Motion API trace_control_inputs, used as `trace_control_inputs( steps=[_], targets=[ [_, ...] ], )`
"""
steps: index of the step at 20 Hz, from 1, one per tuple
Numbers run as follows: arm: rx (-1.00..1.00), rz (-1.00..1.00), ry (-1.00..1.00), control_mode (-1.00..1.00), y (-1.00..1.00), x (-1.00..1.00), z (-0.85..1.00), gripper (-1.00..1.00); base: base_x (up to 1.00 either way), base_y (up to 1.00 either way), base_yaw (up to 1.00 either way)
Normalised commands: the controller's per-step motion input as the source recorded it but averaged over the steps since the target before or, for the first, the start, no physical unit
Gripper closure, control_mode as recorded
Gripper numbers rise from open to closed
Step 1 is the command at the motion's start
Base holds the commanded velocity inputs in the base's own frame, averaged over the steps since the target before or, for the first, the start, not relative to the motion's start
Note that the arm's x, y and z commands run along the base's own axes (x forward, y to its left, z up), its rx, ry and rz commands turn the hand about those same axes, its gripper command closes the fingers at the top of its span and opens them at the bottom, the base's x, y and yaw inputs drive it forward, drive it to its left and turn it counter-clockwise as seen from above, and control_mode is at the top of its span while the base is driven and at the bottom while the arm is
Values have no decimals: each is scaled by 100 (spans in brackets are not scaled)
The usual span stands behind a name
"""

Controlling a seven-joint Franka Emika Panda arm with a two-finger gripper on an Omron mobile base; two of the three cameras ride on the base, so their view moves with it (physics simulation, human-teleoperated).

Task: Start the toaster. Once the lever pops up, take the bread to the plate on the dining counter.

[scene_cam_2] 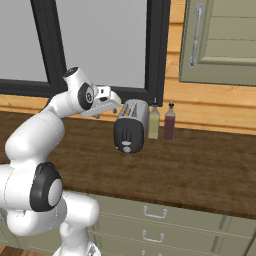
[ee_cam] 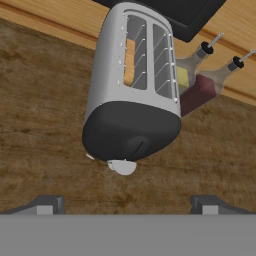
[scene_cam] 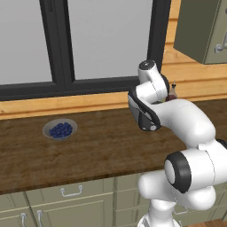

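The dark grey toaster (scene_cam_2: 131,126) stands on the brown wood counter near the window wall. From above, the toaster (ee_cam: 132,95) has a silver top with two slots. The bread (ee_cam: 130,62), a tan slice, sits down in the left slot. A small light knob (ee_cam: 122,167) sticks out low on the dark front end. My gripper (scene_cam_2: 115,102) hovers just left of and above the toaster, open and holding nothing. In the hand view my gripper (ee_cam: 127,205) has its fingertips (ee_cam: 46,205) wide apart, short of the toaster's front. The plate and the dining counter are out of view.
Two bottles, one yellowish (scene_cam_2: 154,122) and one dark red (scene_cam_2: 169,122), stand just to the right of the toaster. A grey bowl of blueberries (scene_cam: 60,129) sits far left on the counter. A wall cabinet (scene_cam_2: 220,40) hangs at upper right. Drawers (scene_cam_2: 155,212) line the counter front.
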Motion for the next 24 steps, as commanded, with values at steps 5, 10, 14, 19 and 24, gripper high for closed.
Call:
trace_control_inputs(
  steps=[5,10,14,19,24],
  targets=[
    [0,0,0,-100,0,0,0,-100,0,0,0],
    [0,0,0,-100,0,0,0,-100,0,0,0],
    [0,0,0,-100,0,0,0,-100,0,0,0],
    [0,0,0,-100,0,0,0,-100,0,0,0],
    [0,0,0,-100,0,0,0,-100,0,0,0]
  ],
)
